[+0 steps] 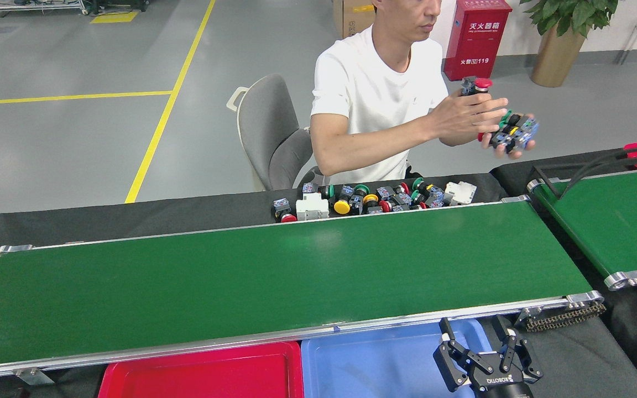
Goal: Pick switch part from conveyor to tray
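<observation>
— Conveyor (pixel 274 276) lay bare beyond the right claw (pixel 476 342), whose fingers stood spread over the blue tray (pixel 374 365), pinching nothing; left claw out of frame.

— Where were the switch parts (pixel 376 199)?

— Heaped on the black table (pixel 130 221) past the belt's far rail, up and left of the claw. A person's hands (pixel 481 119), farther off and higher, held several more (pixel 512 132).

— And the risk?

— A reach begun with no part on the belt would likely close on air, or cross toward those hands. The red tray (pixel 202 373), left of the claw, could draw a wrong drop.
</observation>
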Controlling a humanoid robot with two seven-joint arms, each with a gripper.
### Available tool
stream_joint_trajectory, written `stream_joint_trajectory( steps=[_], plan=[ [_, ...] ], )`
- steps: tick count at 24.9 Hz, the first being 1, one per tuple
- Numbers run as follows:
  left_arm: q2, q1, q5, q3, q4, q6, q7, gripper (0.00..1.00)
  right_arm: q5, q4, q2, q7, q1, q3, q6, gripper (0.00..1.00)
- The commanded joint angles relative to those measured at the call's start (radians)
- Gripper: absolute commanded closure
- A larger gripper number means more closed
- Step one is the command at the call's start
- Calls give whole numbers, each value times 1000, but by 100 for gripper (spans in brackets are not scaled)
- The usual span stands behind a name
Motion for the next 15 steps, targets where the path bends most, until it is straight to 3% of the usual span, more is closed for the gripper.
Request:
stream_joint_trajectory(
  steps=[1,15],
  plan=[
    [11,0,5,6,-8,3,8,0,1,-13,-7,-8,6,-3,-28,2],
    [12,-5,5,9,-5,3,8,0,1,-13,-18,-13,4,-4,-48,2]
  ],
)
